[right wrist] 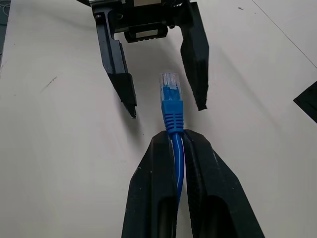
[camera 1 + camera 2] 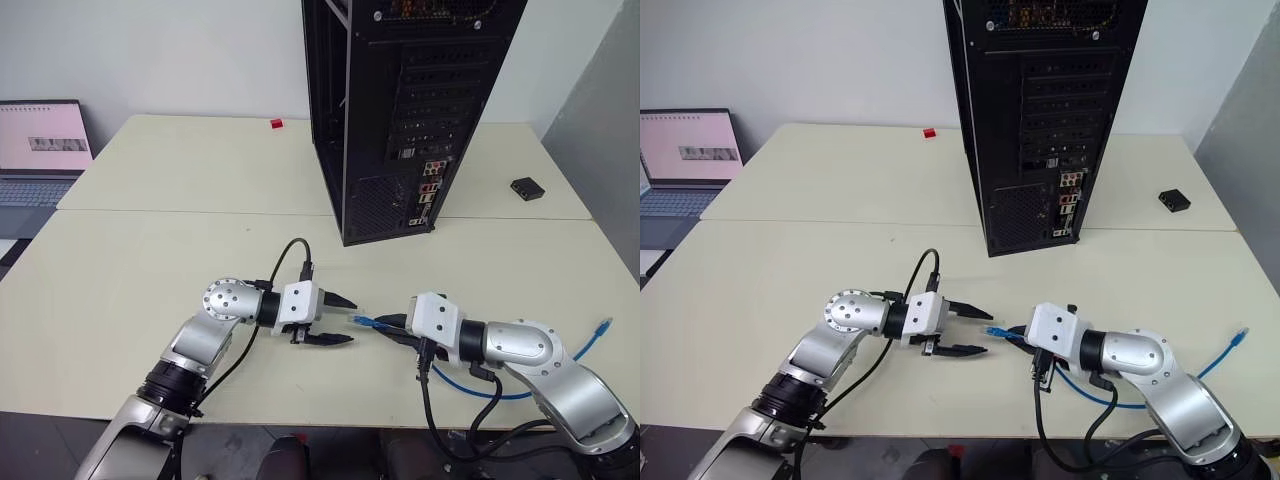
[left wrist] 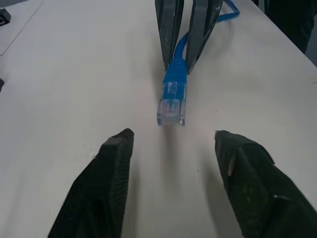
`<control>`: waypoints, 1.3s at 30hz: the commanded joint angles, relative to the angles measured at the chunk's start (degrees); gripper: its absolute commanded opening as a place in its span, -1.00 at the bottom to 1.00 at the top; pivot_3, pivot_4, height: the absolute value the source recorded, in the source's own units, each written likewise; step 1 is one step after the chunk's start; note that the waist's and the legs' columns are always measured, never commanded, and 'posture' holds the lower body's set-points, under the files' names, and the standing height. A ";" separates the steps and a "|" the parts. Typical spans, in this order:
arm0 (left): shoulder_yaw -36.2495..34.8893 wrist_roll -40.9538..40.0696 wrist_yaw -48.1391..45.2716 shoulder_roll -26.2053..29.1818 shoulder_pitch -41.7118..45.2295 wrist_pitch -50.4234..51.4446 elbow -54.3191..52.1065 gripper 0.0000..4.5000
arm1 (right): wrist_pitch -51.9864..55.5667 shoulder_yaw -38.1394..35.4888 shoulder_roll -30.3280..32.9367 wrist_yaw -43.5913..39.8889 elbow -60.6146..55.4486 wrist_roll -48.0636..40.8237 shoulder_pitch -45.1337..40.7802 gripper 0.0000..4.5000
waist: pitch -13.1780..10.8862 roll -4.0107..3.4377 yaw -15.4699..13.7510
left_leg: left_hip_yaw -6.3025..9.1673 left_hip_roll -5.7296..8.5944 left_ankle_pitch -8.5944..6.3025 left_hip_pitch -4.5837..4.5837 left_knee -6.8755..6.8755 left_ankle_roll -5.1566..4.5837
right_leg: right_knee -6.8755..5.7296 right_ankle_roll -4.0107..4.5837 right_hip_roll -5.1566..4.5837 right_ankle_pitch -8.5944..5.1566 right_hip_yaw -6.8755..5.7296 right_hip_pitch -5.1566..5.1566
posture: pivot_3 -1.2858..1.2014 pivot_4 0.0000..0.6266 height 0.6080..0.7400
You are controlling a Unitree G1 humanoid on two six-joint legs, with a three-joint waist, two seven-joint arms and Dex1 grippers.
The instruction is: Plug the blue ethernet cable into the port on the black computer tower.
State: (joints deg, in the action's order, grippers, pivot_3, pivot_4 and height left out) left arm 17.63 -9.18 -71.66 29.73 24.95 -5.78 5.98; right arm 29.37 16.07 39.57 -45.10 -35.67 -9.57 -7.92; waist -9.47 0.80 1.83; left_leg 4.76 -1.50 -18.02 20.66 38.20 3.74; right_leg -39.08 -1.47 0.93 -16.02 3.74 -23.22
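Low over the near edge of the pale table (image 2: 120, 260), the right gripper (image 1: 174, 136) is clamped tight on the blue ethernet cable (image 1: 173, 111) just behind its plug, which sticks out past the fingertips toward the left gripper (image 2: 338, 320). The left gripper faces it with its two black fingers (image 3: 111, 163) spread apart, empty, the plug's clear tip pointing into the gap between them without touching either. Behind the right arm the cable loops across the table, and its other plug (image 2: 602, 326) lies near the table's right edge. Farther back, the black computer tower (image 2: 400, 110) stands upright at mid-table, its rear panel with slot covers and coloured connectors facing the robot; the port is too small to single out in the connector strip (image 2: 428, 190). A small black box (image 2: 527, 188) lies to the tower's right, a small red object (image 2: 277, 124) sits near the far edge, and a laptop (image 2: 40, 150) stands open at far left.
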 commanded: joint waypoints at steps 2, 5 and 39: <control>-1.44 -1.89 0.62 -0.48 1.27 1.51 -2.64 0.19 | -1.12 0.04 0.48 -0.71 -0.89 0.39 -0.60 -1.00 | 0.00 0.00 0.00 | 0.00 0.00 0.00 0.00 0.00 0.00 | 0.00 0.00 0.00 0.00 0.00 0.00 | 0.03 -0.52 1.00; -1.47 -2.64 1.11 -0.93 1.67 3.05 -3.41 0.19 | -1.13 0.14 0.48 -0.75 -0.81 0.49 -0.62 -1.00 | 0.00 0.00 0.01 | 0.00 -0.01 0.00 -0.01 0.00 0.00 | -0.01 0.00 0.00 0.00 0.00 0.00 | 0.03 -0.52 1.00; -0.44 -1.39 0.00 0.11 1.49 1.58 -3.35 -0.90 | 0.19 -0.63 -0.59 -1.26 -2.06 -0.36 -0.39 -0.85 | 0.00 0.00 0.00 | 0.01 0.00 0.00 -0.01 0.00 0.00 | 0.00 0.00 0.00 0.00 0.00 0.00 | 0.03 -0.52 1.00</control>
State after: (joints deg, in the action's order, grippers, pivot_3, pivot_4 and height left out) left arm 18.29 -10.99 -73.04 29.88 26.07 -3.35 2.63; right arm 29.64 16.48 39.23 -45.67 -35.07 -7.97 -7.94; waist -9.47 0.80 1.83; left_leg 4.76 -1.50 -18.02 20.66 38.19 3.74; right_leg -39.09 -1.47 0.93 -16.02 3.73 -23.22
